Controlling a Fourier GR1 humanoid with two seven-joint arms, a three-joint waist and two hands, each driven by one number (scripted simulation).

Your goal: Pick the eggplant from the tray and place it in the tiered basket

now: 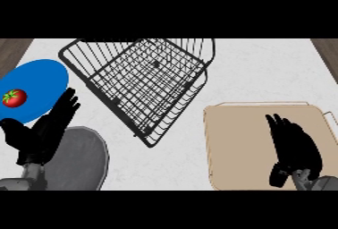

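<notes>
My right hand (293, 145) lies over the tray (224, 147), fingers straight, apparently holding nothing. I cannot see the eggplant, possibly hidden beneath. The basket (142, 76) holds nothing; pick and placement remain. Left hand (46, 129) rests open.

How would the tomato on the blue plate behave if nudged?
The tomato looks round and glossy, so it would probably roll and may slip. It sits near the blue plate's left side, so it might roll off.
</notes>
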